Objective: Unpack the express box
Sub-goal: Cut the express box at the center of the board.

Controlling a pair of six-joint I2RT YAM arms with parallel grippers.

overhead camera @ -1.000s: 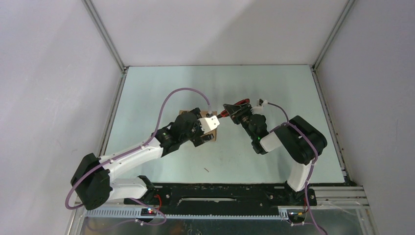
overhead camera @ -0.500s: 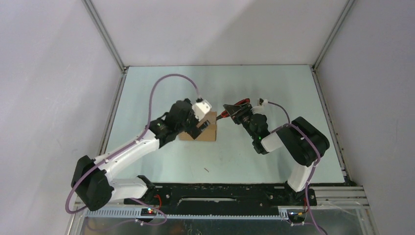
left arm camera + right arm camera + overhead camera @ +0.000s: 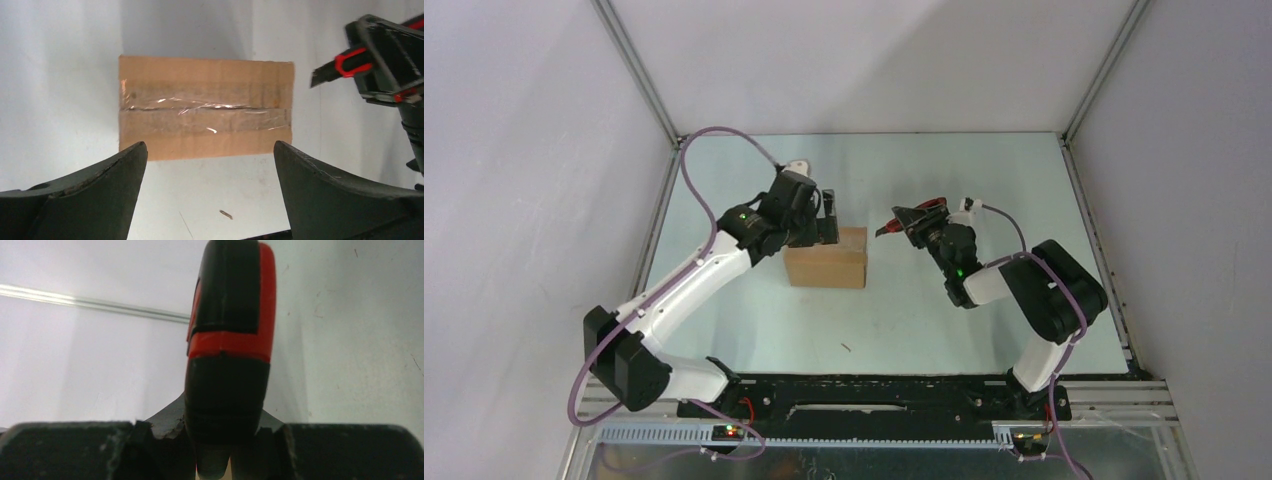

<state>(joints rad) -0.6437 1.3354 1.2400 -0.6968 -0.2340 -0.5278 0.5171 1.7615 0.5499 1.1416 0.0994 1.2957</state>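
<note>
- Left pincer (image 3: pixel 209 149) is spread wide and holds nothing; I hang it above the express box (image 3: pixel 200 67), apart from it, with the box's top showing between my two fingers (image 3: pixel 100 195).
- The express box sits closed on the table (image 3: pixel 904 310), and a strip of clear tape (image 3: pixel 200 107) runs along the seam of its top from end to end.
- My right pincer (image 3: pixel 927 225) is off the right end of the box, pinching the handle of the red-and-black utility knife (image 3: pixel 350 62).
- The knife's blade end points toward the box's right end, just beside it, with a gap showing between them.
- A small dark speck (image 3: pixel 225 214) lies on the table on the near side of the box.
</note>
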